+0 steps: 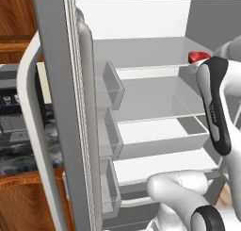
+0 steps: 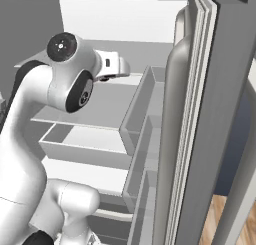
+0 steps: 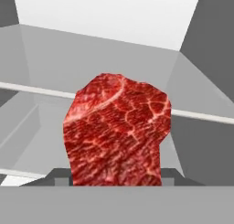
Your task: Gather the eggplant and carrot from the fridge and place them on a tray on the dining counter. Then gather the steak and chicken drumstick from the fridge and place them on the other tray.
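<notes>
Nearest in the left base view: the fridge's open grey door, edge-on, white handle curving down its left side, three bins stacked on its inner face. Behind the door, a strip of the black-and-grey marbled table over brown wood. Inside the fridge, white shelves step back; the arm rises at right, and a small red piece of the steak shows at the upper shelf just past the arm's dark-banded link. Right base view: the arm's white shoulder and elbow come up at left, the wrist reaching in at upper-shelf level; the other fridge door stands open at right with its own bins; the steak and claw are hidden behind the wrist. Hand view: steak, red and marbled, stands upright and close between the claw's grey finger tips at either side of its base, fridge walls and a shelf edge behind it. Claw pinching the steak.
</notes>
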